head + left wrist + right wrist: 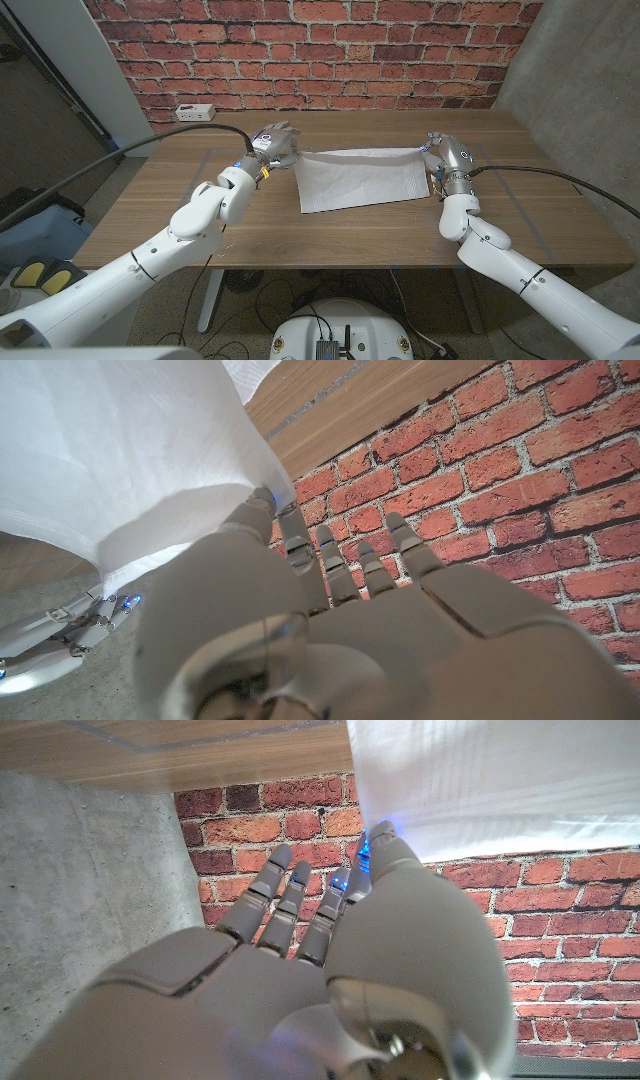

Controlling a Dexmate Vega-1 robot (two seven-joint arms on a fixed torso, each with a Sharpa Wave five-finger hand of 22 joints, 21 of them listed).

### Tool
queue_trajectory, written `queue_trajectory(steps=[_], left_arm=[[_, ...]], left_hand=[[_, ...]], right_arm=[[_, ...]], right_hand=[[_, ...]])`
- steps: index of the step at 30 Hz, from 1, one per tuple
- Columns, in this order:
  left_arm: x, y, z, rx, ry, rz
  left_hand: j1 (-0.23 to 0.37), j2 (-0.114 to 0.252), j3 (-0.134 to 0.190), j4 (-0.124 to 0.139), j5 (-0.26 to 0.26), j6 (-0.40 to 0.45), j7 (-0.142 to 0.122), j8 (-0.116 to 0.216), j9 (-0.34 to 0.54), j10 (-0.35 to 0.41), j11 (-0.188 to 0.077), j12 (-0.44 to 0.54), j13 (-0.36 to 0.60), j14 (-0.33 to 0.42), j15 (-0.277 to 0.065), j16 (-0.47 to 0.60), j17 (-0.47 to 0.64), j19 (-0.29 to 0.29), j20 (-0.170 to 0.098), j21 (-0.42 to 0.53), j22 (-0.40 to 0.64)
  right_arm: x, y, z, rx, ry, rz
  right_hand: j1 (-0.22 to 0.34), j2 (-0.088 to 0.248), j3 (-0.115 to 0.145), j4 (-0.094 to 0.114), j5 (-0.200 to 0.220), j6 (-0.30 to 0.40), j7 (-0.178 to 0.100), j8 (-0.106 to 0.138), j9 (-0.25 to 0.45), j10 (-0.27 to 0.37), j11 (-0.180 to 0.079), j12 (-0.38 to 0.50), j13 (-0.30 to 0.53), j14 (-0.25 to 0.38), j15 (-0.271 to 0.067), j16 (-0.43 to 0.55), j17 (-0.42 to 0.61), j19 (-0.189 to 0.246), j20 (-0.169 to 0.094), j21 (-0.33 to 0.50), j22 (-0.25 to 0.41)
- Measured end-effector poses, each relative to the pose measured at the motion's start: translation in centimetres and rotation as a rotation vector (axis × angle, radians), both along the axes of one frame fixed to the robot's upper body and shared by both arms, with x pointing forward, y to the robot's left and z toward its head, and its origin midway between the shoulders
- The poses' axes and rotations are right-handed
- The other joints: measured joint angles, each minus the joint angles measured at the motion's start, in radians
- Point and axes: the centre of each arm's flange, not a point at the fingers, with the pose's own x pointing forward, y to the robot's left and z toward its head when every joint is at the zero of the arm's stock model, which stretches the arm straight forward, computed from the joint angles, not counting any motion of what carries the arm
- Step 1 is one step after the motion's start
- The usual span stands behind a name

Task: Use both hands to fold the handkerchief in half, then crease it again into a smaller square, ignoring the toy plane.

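left hand (274, 144): pinches handkerchief (362, 180) far corner, fingers clamped on cloth.
right hand (440, 150): pinches opposite far corner.
fold: bring both corners forward level (edges matched).

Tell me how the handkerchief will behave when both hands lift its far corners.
The handkerchief is probably floppy: it drapes in the left wrist view where the left hand pinches it. It looks thin, so likely light. Held also by the right hand, the middle may sag.
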Motion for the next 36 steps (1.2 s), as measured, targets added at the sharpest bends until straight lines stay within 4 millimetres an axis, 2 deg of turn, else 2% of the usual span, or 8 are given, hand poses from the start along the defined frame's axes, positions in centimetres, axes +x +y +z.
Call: queue_trajectory(steps=[22, 36], left_arm=[[2.0, 0.5, -1.4, -0.024, 0.042, 0.033], [3.9, 1.4, -2.5, -0.046, 0.083, 0.059]], left_hand=[[-0.003, -0.003, -0.004, -0.004, 0.0, 0.01, 0.004, -0.002, -0.019, 0.005, -0.005, 0.0, 0.0, 0.005, -0.005, 0.0, 0.0, 0.0, 0.0, 0.0, 0.0], [-0.004, -0.004, -0.007, -0.007, -0.002, 0.014, 0.008, -0.016, -0.028, 0.01, 0.0, 0.007, 0.0, 0.009, -0.009, 0.0, 0.0, 0.004, -0.004, 0.0, 0.0]], right_arm=[[2.9, 0.8, 0.9, -0.078, 0.088, -0.016], [4.4, 1.2, 1.1, -0.106, 0.148, -0.031]], right_hand=[[0.0, 0.0, 0.0, 0.0, -0.001, 0.0, 0.0, 0.0, 0.001, 0.0, 0.0, -0.009, 0.0, 0.0, 0.0, 0.0, 0.0, -0.004, 0.004, 0.0, 0.0], [0.0, 0.0, 0.003, 0.003, -0.003, 0.0, 0.0, -0.004, 0.001, 0.0, 0.0, -0.009, 0.0, 0.0, 0.0, 0.0, 0.0, -0.003, 0.004, 0.0, 0.0]])
